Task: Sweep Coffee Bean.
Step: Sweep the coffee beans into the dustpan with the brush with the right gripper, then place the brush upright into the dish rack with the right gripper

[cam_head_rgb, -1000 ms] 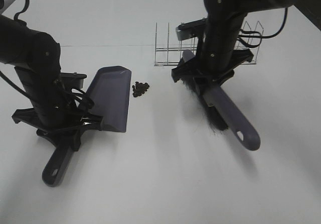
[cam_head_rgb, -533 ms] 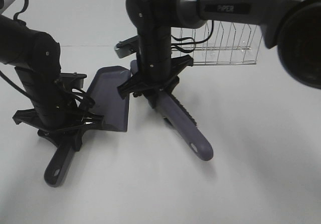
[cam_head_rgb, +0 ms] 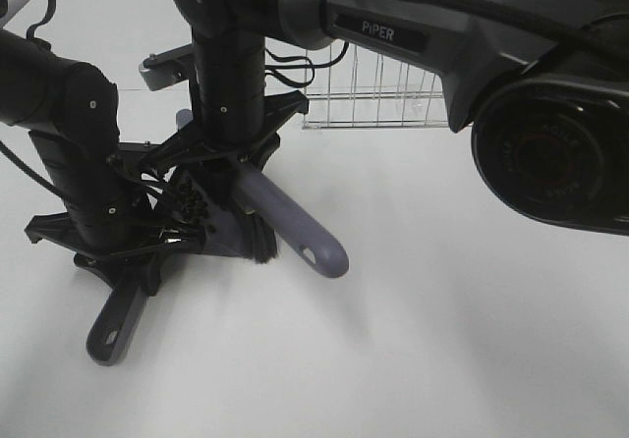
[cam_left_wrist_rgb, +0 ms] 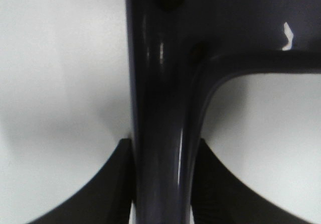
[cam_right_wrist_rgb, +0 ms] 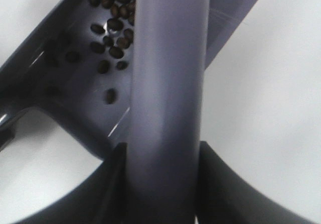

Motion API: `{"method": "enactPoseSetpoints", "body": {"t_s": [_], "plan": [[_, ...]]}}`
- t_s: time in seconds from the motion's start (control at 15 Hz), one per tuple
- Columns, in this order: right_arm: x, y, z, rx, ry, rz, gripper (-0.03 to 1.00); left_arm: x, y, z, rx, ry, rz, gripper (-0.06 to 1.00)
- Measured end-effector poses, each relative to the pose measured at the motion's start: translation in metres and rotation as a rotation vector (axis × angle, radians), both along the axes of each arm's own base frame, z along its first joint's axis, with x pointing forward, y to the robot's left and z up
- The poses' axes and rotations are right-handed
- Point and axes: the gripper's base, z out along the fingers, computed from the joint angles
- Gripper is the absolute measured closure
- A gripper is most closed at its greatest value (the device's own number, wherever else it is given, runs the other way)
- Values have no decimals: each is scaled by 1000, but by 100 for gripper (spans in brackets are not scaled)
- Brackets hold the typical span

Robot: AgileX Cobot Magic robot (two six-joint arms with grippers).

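Coffee beans (cam_right_wrist_rgb: 111,38) — loose inside grey-purple dustpan (cam_right_wrist_rgb: 83,101)

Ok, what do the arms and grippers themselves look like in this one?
Both arms are black, rounded tubes; the right arm has a grey joint and white PIPER lettering. Black cables loop on the left arm. The fingers are black, flaring wedges.

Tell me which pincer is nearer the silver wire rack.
Right. The right pincer, holding the grey-purple plastic brush, is close beside the silver wire rack; the left pincer, gripping the grey-purple plastic dustpan, is farther off.
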Motion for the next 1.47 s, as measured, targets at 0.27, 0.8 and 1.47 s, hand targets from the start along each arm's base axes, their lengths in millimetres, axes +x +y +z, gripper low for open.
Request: {"method": "enactPoseSetpoints", "body": {"t_s": [0.27, 0.8, 1.47], "plan": [[8, -13, 37, -10, -108, -11, 68, 0, 0, 0, -1, 0, 1, 68], [55, -147, 134, 50, -249, -263, 68, 0, 0, 0, 0, 1, 1, 68], [40, -284, 77, -108, 15, -525, 68, 0, 0, 0, 0, 1, 1, 68]]}}
